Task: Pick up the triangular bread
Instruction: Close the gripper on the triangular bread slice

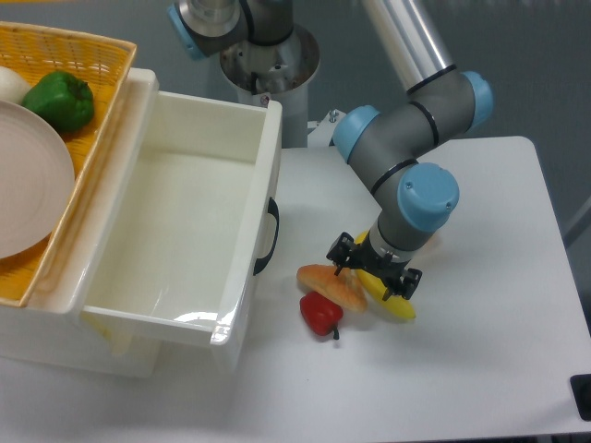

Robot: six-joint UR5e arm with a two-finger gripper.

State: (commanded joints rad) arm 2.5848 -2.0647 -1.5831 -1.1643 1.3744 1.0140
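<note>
Now hand [372,269] open over bread [331,284], banana [390,297].

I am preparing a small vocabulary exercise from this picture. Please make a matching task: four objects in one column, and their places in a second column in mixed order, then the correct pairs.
Objects
1. triangular bread
2. banana
3. red pepper
4. green pepper

Places
A. in the yellow basket
B. mostly under the gripper
C. nearest the table's front edge
D. between the red pepper and the gripper's fingers

Pairs: 1-D, 2-B, 3-C, 4-A
</note>
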